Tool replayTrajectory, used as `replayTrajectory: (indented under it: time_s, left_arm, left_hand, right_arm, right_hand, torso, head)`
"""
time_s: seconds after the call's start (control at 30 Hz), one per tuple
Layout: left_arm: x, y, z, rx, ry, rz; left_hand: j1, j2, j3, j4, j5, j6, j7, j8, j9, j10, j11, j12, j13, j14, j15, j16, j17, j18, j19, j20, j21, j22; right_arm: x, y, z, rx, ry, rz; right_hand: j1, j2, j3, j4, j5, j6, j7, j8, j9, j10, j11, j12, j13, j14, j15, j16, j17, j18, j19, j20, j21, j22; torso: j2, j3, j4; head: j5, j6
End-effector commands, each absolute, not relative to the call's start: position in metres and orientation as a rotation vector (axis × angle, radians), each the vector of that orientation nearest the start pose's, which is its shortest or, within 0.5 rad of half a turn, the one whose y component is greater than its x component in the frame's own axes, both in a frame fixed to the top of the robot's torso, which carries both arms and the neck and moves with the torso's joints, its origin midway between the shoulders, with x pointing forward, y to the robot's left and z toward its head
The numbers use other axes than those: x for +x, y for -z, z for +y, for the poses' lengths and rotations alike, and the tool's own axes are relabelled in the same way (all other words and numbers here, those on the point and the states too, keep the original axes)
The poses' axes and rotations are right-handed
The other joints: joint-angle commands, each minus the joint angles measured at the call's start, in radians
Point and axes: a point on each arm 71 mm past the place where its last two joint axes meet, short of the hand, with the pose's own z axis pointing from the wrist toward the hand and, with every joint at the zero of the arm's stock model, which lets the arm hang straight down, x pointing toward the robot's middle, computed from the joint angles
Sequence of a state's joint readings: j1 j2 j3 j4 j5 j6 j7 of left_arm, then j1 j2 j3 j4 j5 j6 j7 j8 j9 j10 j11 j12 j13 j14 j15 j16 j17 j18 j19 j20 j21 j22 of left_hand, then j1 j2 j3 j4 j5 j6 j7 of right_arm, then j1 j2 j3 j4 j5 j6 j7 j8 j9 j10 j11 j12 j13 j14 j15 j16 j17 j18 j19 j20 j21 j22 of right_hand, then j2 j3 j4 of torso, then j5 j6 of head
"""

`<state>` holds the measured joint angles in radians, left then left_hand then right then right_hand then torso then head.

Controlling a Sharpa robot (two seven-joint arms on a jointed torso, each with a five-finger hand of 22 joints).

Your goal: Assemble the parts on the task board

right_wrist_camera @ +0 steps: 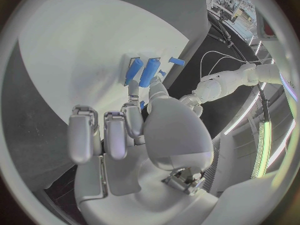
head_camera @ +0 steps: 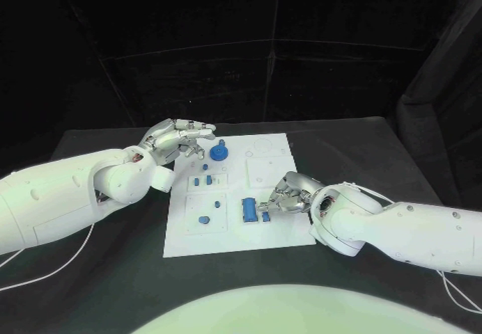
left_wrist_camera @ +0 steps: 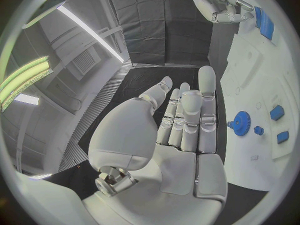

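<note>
White board (head_camera: 276, 233) mid-frame; right hand (head_camera: 284, 197) above blue blocks (head_camera: 248, 209), left hand (head_camera: 181, 139) spread, empty; could nudge block askew.

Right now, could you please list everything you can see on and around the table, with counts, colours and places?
Table: one, black, under everything.
Task board: one, white, middle of the table.
Gear-shaped part: one, blue, far end of the board near the left hand.
Long blocks: two, blue, near end of the board, by the right hand's fingertips.
Small parts: several, blue, scattered over the board's left half; exact count unclear.
Left hand: silver, fingers apart, holding nothing, at the board's far left corner.
Right hand: silver, at the board's right edge; whether it holds anything is unclear.
</note>
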<state>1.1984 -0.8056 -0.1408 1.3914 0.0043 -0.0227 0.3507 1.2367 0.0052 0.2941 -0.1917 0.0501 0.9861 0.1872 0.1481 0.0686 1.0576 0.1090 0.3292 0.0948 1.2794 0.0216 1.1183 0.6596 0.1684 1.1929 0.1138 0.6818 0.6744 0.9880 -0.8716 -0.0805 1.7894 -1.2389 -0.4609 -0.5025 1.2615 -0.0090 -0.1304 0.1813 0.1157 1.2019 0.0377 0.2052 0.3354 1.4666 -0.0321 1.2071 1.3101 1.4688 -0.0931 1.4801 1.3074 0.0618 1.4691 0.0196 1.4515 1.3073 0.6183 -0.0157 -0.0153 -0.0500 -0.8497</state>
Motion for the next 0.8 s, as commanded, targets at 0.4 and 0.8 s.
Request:
replayTrajectory:
  time_s: [0.4, 0.8]
  left_arm:
    - [0.492, 0.224, 0.215, -1.117, 1.656, 1.66]
    - [0.492, 0.224, 0.215, -1.117, 1.656, 1.66]
  left_hand:
    - [-0.005, 0.004, -0.005, 0.0, -0.001, -0.006, -0.002, 0.005, 0.001, -0.01, -0.001, 0.003, 0.001, -0.006, 0.001, 0.006, -0.001, 0.014, -0.001, 0.008, -0.004, -0.002]
    - [-0.005, 0.004, -0.005, 0.0, -0.001, -0.006, -0.002, 0.005, 0.001, -0.01, -0.001, 0.003, 0.001, -0.006, 0.001, 0.006, -0.001, 0.014, -0.001, 0.008, -0.004, -0.002]
  right_arm:
    - [0.377, 0.274, -0.171, 0.249, -0.655, 2.097]
    - [0.379, 0.276, -0.174, 0.258, -0.626, 2.1]
  right_hand:
    - [0.078, 0.009, -0.007, -0.061, 0.011, -0.016, 0.001, 0.002, 0.011, -0.001, -0.004, -0.017, 0.006, 0.071, -0.005, -0.003, 0.1, -0.014, 0.013, -0.007, -0.003, 0.042]
    - [0.081, 0.02, -0.007, -0.064, 0.02, -0.016, 0.002, 0.002, 0.013, -0.001, -0.003, -0.019, 0.005, 0.071, -0.005, -0.003, 0.1, -0.014, 0.014, -0.006, -0.003, 0.043]
  torso:
    - [0.0, -0.0008, 0.0022]
    - [0.001, -0.0013, 0.0038]
  head:
    - [-0.006, -0.001]
    - [-0.005, -0.002]
